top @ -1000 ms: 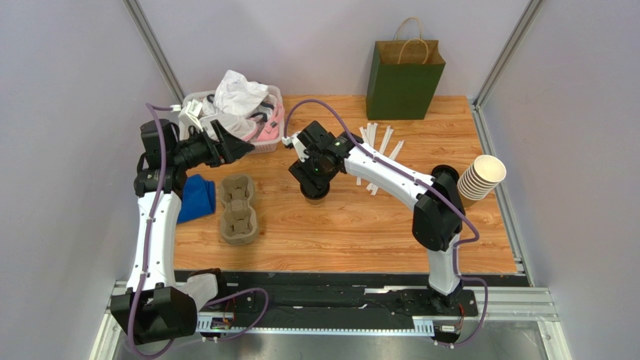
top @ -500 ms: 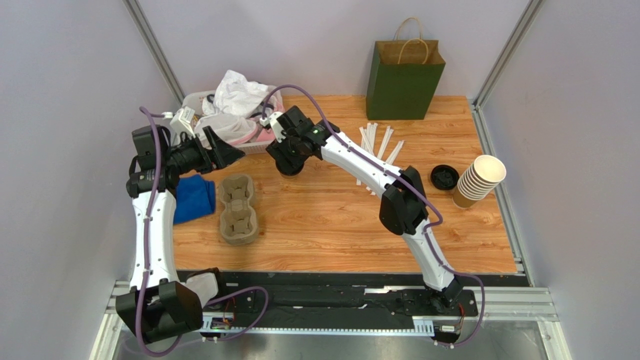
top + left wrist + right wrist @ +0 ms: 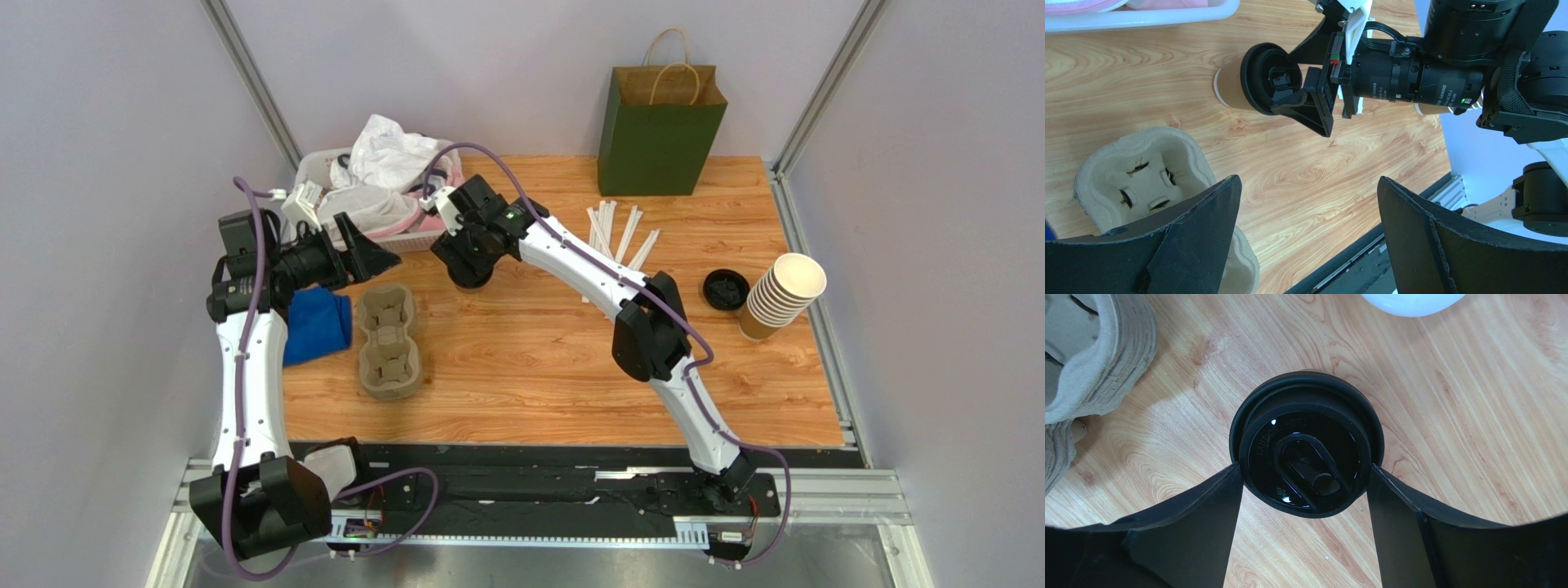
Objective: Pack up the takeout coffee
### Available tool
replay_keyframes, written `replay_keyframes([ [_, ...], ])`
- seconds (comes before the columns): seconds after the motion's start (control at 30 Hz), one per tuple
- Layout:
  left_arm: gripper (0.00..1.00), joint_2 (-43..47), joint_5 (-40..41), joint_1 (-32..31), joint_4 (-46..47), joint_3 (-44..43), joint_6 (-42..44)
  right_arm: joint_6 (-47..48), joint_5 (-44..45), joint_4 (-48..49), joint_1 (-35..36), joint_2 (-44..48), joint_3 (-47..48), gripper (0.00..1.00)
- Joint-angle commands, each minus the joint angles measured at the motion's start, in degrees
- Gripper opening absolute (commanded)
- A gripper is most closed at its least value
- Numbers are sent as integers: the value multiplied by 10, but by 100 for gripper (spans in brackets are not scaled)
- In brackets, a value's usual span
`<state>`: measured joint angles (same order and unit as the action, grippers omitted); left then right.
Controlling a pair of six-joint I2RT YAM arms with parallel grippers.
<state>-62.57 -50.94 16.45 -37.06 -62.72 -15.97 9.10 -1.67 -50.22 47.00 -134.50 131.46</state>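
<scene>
So: cup pinched at the lid, release beside the carriers next

Your right gripper (image 3: 1304,474) has the takeout coffee (image 3: 1229,86) by its black lid (image 3: 1306,441). Both fingers press on the lid rim, one each side, w/ nothing on the paper wall. In the top view, cup + gripper sit upper left of ctr, just right of the stacked cup carriers (image 3: 389,343). No view shows whether the base rests on the table (image 3: 552,355) or hangs just above it.

Your left gripper (image 3: 1309,184) is spread wide w/ nothing in it, hovering over the carriers at the left of the top view.

My read: the step in hand is leaving the cup on the table beside the carriers. To do it well:

- Keep the cup upright. W/ a lid-only pinch, a tilt or jerk could pop the lid and drop the cup.
- Don't squeeze harder; the lid prob. flexes.
- Use the right wrist view to keep the cup clear of the carriers.
- Lower straight and slow. Let go only once it's standing on the table.
- The green bag (image 3: 660,129), top of frame right of ctr, is well apart, so prob. a later step.
</scene>
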Motion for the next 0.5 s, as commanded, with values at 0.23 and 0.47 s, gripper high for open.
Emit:
replay_keyframes([
  [0.23,90,-6,-9,6,-11,4,26,4,-5,1,0,-13,56,93],
  [0.47,90,4,46,7,-55,3,86,-9,-5,1,-1,42,64,100],
])
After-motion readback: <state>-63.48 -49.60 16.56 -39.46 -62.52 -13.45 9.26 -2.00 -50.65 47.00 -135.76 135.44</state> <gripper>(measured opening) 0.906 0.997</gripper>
